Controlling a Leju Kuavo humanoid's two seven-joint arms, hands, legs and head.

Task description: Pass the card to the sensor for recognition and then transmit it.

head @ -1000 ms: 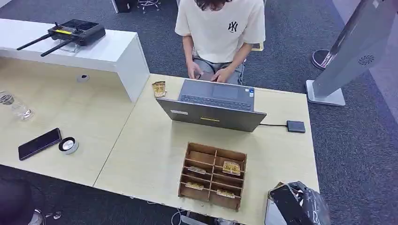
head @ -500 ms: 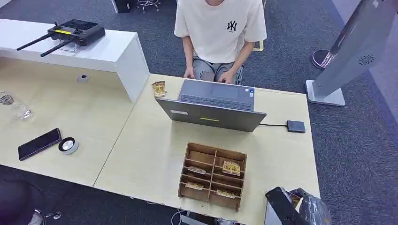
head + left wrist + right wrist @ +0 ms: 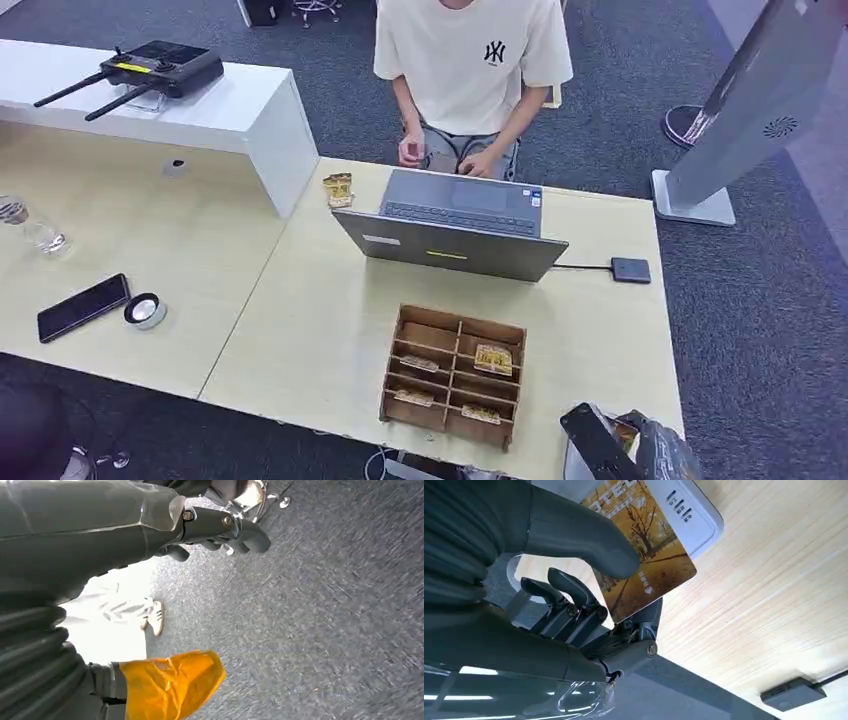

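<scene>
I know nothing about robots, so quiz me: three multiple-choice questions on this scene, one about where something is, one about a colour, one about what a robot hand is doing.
1. Where is the wooden organizer?
A. on the white counter
B. on the table, on the robot's side of the laptop
C. on the carpet

2. What colour is the phone at the left?
A. black
B. red
C. white

3. What is the right robot hand doing?
A. resting flat on the table
B. hanging with nothing in it
C. holding a card

Answers:
1 B, the head view shows it nearer the robot than the laptop.
2 A, it lies dark on the pale table.
3 C, the right wrist view shows the thumb pressed on the golden card.
</scene>
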